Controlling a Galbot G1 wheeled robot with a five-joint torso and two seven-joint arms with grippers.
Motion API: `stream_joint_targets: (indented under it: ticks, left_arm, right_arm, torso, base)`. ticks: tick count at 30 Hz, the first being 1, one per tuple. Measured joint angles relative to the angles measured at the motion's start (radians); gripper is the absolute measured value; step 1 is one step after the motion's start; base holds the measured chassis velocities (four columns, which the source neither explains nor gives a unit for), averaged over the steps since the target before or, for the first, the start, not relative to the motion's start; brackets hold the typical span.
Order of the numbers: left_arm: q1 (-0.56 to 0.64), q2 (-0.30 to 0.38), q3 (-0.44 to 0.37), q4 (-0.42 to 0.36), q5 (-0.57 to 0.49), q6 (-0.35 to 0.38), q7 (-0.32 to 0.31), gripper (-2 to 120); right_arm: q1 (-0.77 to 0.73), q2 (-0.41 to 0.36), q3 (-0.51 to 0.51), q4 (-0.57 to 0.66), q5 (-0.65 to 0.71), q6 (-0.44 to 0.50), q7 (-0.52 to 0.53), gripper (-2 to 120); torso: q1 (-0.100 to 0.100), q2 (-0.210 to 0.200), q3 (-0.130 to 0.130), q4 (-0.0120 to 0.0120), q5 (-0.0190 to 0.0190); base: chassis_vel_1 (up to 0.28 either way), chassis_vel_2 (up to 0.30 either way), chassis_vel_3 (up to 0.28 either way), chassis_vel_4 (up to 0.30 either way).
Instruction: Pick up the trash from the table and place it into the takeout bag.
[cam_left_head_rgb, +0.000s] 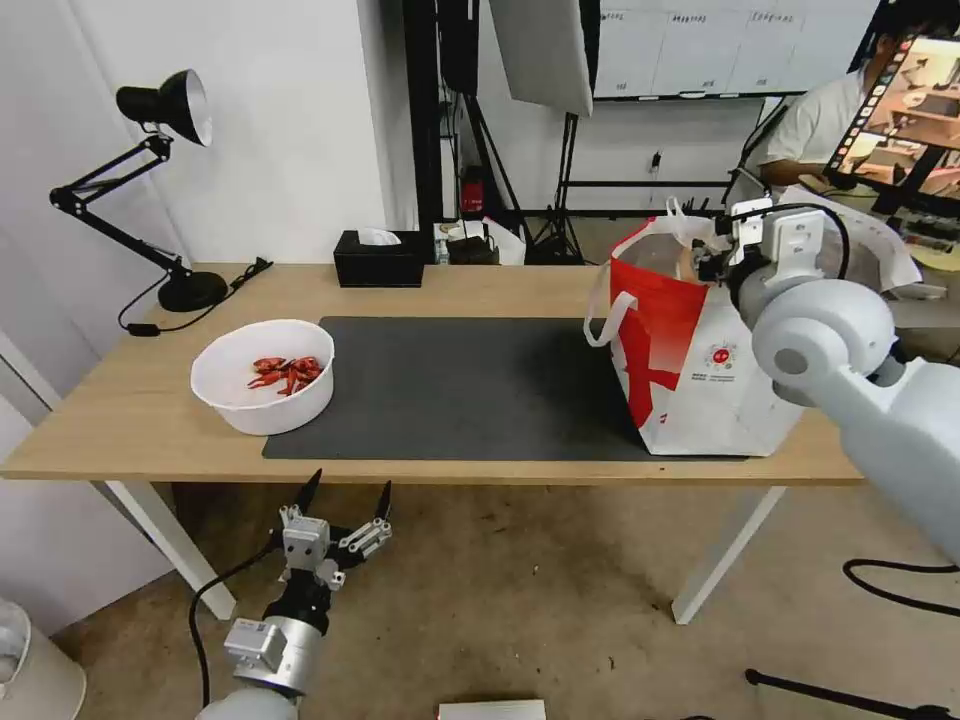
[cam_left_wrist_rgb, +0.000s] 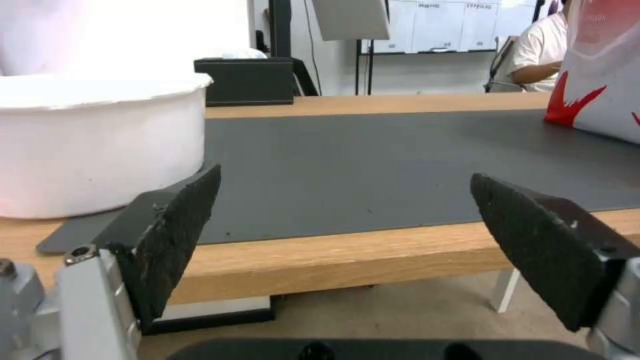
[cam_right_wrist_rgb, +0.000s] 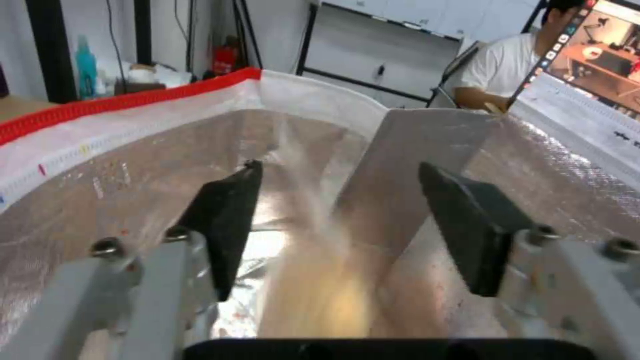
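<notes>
The right gripper (cam_right_wrist_rgb: 337, 220) is positioned over the mouth of the takeout bag (cam_left_head_rgb: 700, 370), at the right end of the tabletop (cam_left_head_rgb: 130, 420), fingers released around a blurred beige object (cam_right_wrist_rgb: 320, 295). The left gripper (cam_left_head_rgb: 345, 500) is held level in front of the near tabletop edge, fingers spread and empty. The white bowl of red shells (cam_left_head_rgb: 263, 375) sits on the left, overlapping the dark grey mat (cam_left_head_rgb: 470, 390).
</notes>
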Motion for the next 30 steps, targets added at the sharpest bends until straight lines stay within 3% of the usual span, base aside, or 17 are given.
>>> stream_joint_targets:
  ticks: [1,8,16,17,19,20,23,25,27,30]
  left_arm:
    - [0.0,0.0,0.0,0.0,0.0,0.0,0.0,100]
    - [0.001,0.003,0.002,-0.011,-0.001,0.0,0.0,100]
    - [0.001,0.004,0.004,-0.022,-0.001,0.0,0.0,100]
    - [0.001,0.004,0.004,-0.023,-0.001,0.0,0.0,100]
    - [0.001,0.003,0.005,-0.028,-0.001,0.0,0.0,100]
    - [0.001,0.003,0.005,-0.028,-0.001,0.0,0.0,100]
    - [0.0,-0.001,0.005,-0.037,-0.001,0.001,0.0,100]
    - [0.0,-0.001,0.005,-0.038,-0.001,0.001,0.0,100]
    - [0.029,-0.023,-0.016,-0.052,0.008,-0.009,0.0,100]
    - [0.062,-0.051,-0.042,-0.066,0.023,-0.024,-0.001,100]
  right_arm:
    - [0.0,0.0,0.0,0.0,0.0,0.0,0.0,66]
    - [0.006,-0.014,-0.009,0.005,0.019,-0.022,-0.024,96]
    - [-0.001,-0.016,-0.003,0.005,0.02,0.033,-0.025,100]
    - [-0.007,-0.016,0.001,0.008,0.02,0.068,-0.035,100]
    - [-0.047,-0.013,0.018,0.031,0.012,0.246,-0.142,100]
    - [-0.047,-0.013,0.018,0.031,0.012,0.246,-0.142,100]
    - [-0.151,-0.006,0.056,0.092,-0.051,0.437,-0.281,100]
    - [-0.163,-0.006,0.06,0.1,-0.056,0.45,-0.293,100]
    - [-0.307,0.02,0.074,0.176,-0.11,0.582,-0.389,100]
    - [-0.427,0.049,0.083,0.208,-0.17,0.645,-0.446,100]
  torso:
    - [0.0,0.0,0.0,0.0,0.0]
    - [0.0,0.0,0.0,0.0,0.0]
    - [0.0,0.0,0.0,0.0,0.0]
    - [0.0,0.0,0.0,0.0,0.0]
    - [0.0,0.0,0.0,0.0001,0.0]
    - [0.0,0.0,0.0,0.0001,0.0]
    - [0.0,0.0,0.0,0.0002,-0.0002]
    - [0.0,0.0,0.0,0.0001,-0.0001]
    - [0.0,0.0,0.0,-0.0001,-0.0003]
    - [0.0,0.0,0.0,0.0005,0.0]
  base:
    - [0.0,0.0,0.0,0.0]
    - [0.0,0.0,0.0,0.0]
    - [0.0,0.0,0.0,0.0]
    - [0.0,0.0,0.0,0.0]
    - [0.0,0.0,0.0,0.0]
    - [0.0,0.0,0.0,0.0]
    - [0.0,0.0,0.0,0.0]
    - [0.0,0.0,0.0,0.0]
    - [0.0,0.0,0.0,0.0]
    - [0.0,0.0,0.0,0.0]
